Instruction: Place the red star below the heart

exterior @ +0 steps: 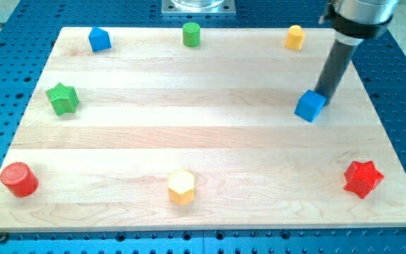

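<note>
Red star (363,178) lies near the board's bottom-right corner, well apart from my tip (322,94), a bare rod end with no jaws, touching the blue cube (309,106) toward the right edge; yellow heart-like block (294,37) near top-right corner

Red star (364,178): I am seeing a glossy red, star-shaped block lying flat on the wooden board (210,134), near its near right corner, touching no other block. Yellow block (294,37): this small piece is sitting upright by the far edge, towards the right, well apart from the star; I am not managing to confirm a heart outline.
</note>
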Motion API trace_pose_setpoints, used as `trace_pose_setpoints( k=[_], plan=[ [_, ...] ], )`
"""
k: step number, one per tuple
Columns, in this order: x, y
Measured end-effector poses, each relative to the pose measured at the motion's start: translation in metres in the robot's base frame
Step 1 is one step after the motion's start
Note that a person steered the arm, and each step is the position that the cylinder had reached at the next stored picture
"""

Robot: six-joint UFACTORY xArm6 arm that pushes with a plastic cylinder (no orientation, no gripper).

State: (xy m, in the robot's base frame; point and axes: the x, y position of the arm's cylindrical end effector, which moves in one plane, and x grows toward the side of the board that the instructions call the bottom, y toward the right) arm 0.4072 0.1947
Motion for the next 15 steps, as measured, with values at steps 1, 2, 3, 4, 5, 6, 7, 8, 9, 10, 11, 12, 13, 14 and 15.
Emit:
trace_pose_setpoints(
  k=[1,2,3,4,5,6,7,8,9,10,11,12,13,14,15],
  plan=[
    [0.007,-0.029],
    [0.026,0.032],
    [0.056,0.055],
    [0.121,0.107],
    [0.189,0.078],
    [0.170,0.033],
    [0.112,0.017],
    [0.098,0.012],
    [0.131,-0.020],
    [0.077,-0.021],
    [0.024,-0.021],
    [-0.025,-0.021],
    [-0.047,-0.020],
    [-0.039,-0.012],
    [-0.067,0.025]
  ],
)
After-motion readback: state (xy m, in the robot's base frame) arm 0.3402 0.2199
